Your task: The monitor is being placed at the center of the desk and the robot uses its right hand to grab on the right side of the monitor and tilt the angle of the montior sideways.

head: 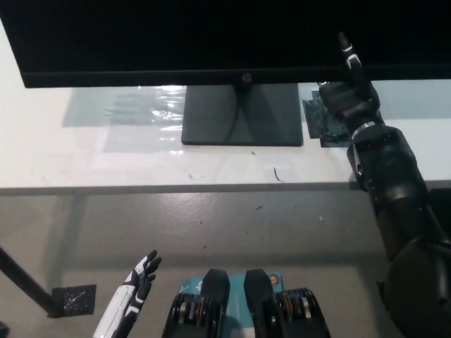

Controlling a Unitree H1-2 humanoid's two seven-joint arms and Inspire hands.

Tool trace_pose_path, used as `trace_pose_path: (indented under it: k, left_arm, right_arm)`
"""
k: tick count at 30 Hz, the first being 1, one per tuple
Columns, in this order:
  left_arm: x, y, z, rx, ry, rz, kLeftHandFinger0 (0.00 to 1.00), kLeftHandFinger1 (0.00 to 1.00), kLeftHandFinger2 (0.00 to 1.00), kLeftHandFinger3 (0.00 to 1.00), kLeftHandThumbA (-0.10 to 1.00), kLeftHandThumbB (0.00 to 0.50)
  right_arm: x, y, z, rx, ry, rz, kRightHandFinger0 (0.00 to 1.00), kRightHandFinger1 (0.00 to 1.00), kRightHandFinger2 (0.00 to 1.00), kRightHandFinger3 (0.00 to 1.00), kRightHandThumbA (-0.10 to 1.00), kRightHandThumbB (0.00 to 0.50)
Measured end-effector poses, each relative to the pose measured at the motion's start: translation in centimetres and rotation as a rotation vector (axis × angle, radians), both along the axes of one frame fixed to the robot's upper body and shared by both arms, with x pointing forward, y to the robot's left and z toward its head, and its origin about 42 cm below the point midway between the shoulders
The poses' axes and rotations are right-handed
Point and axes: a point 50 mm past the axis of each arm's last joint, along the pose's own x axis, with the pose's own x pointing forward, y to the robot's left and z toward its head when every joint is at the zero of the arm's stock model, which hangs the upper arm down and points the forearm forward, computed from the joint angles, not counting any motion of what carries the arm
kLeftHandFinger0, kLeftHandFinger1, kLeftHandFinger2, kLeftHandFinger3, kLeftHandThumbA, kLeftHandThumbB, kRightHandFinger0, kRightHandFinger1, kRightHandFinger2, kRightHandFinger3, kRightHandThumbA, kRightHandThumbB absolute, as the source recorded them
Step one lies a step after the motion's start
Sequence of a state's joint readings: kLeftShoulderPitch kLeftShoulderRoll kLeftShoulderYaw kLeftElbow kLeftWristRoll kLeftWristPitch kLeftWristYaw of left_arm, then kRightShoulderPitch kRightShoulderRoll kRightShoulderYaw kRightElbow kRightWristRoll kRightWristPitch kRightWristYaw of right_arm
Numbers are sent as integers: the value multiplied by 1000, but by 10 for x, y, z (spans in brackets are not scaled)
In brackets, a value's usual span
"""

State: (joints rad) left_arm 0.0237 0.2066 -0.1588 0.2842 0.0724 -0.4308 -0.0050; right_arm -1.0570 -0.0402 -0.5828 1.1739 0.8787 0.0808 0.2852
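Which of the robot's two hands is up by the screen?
The black right hand, raised at the monitor's lower right edge over the desk. The white left hand hangs low near the floor, fingers apart, far from it.

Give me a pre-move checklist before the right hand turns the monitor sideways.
1. Monitor upright on its stand base, near the desk's middle: ok.
2. Right hand up at the monitor's lower edge, right of the stand: ok.
3. Right hand gripping the monitor's right side: cannot tell; one finger crosses the bottom bezel, the rest is dark against the screen.
4. Desk beside the stand base free for it to pivot: ok on the left; a dark patch lies flat at the right.
5. Left hand out of the way: ok, low at the lower left, below the desk edge, open.
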Motion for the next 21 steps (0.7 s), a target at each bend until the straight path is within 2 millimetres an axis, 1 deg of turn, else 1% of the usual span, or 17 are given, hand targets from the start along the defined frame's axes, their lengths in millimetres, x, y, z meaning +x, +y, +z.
trace_pose_path:
  k: [3, 5, 7, 8, 11, 12, 13, 14, 16, 17, 19, 20, 21]
  left_arm:
    - [1, 0, 1, 0, -3, -1, 1000, 1000, 1000, 1000, 1000, 316]
    - [1, 0, 0, 0, 0, 0, 1000, 1000, 1000, 1000, 1000, 316]
    - [0, 0, 0, 0, 0, 0, 1000, 1000, 1000, 1000, 1000, 328]
    - [0, 0, 0, 0, 1, 0, 1000, 1000, 1000, 1000, 1000, 327]
    - [0, 0, 0, 0, 1, 0, 1000, 1000, 1000, 1000, 1000, 326]
    - [0, 0, 0, 0, 2, 0, 1000, 1000, 1000, 1000, 1000, 328]
    - [0, 0, 0, 0, 2, 0, 1000, 1000, 1000, 1000, 1000, 329]
    - [0, 0, 0, -1, 2, 0, 1000, 1000, 1000, 1000, 1000, 329]
    - [0, 0, 0, 0, 3, 0, 1000, 1000, 1000, 1000, 1000, 329]
    - [0, 0, -1, 0, 3, 0, 1000, 1000, 1000, 1000, 1000, 329]
    - [0, 0, -1, 0, 3, 0, 1000, 1000, 1000, 1000, 1000, 328]
    - [0, 0, -1, 0, 3, 0, 1000, 1000, 1000, 1000, 1000, 328]
    - [0, 0, -1, 0, 3, 0, 1000, 1000, 1000, 1000, 1000, 328]
  right_arm:
    - [-8, -5, -6, -13, -25, -15, 1000, 1000, 1000, 1000, 1000, 444]
    - [-20, -7, -16, -21, -51, -30, 1000, 1000, 1000, 1000, 1000, 444]
    - [-30, -7, -23, -29, -68, -38, 1000, 1000, 1000, 1000, 1000, 447]
    - [-37, -7, -29, -36, -77, -43, 1000, 1000, 1000, 1000, 1000, 463]
    - [-60, -12, -47, -61, -92, -61, 1000, 1000, 1000, 1000, 1000, 464]
    - [-69, -13, -54, -69, -92, -65, 1000, 1000, 1000, 1000, 1000, 497]
    - [-81, -16, -62, -87, -93, -73, 1000, 1000, 1000, 1000, 1000, 498]
    - [-92, -20, -70, -105, -93, -80, 1000, 1000, 1000, 1000, 1000, 477]
    - [-111, -27, -86, -136, -81, -94, 1000, 1000, 1000, 1000, 1000, 481]
    - [-126, -32, -94, -164, -79, -102, 1000, 1000, 1000, 1000, 1000, 494]
    - [-147, -39, -106, -201, -69, -114, 1000, 1000, 1000, 1000, 1000, 495]
    - [-164, -44, -115, -229, -60, -122, 1000, 1000, 1000, 1000, 1000, 500]
    - [-176, -47, -118, -254, -63, -130, 1000, 1000, 1000, 1000, 1000, 500]
